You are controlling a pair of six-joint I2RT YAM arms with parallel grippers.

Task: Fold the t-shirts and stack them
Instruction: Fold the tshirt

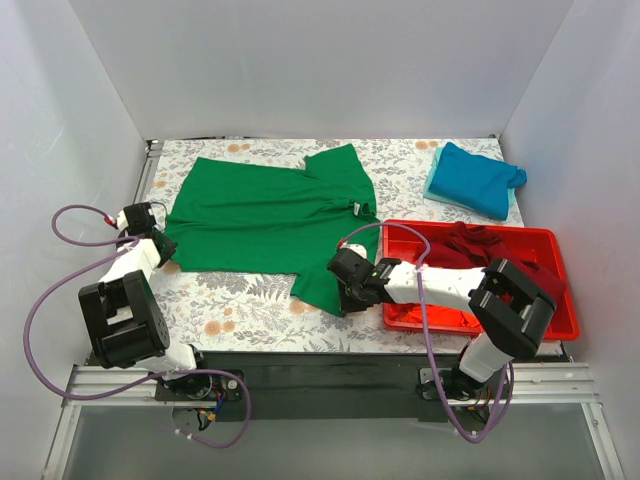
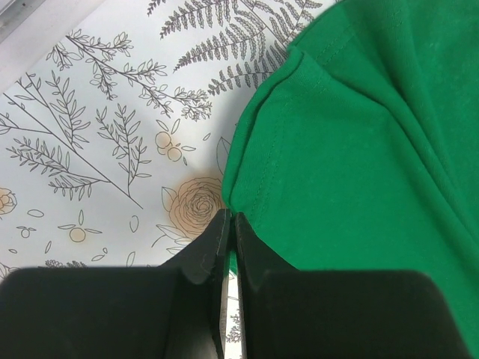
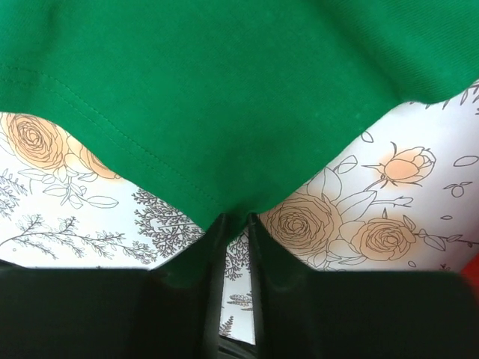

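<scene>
The bright green t-shirt (image 1: 265,215) lies spread on the floral table cover. My left gripper (image 1: 164,250) is shut on its near-left corner, the hem pinched between the fingers in the left wrist view (image 2: 230,224). My right gripper (image 1: 345,290) is closing on the shirt's near-right corner (image 3: 236,213). A folded teal blue t-shirt (image 1: 475,180) lies at the back right. A dark maroon t-shirt (image 1: 480,250) is bunched in the red tray (image 1: 560,325). An orange-red shirt cannot be told apart in the tray.
The red plastic tray stands at the right front, beside my right arm. White walls close in the table on the left, back and right. A metal rail runs along the near edge (image 1: 300,385).
</scene>
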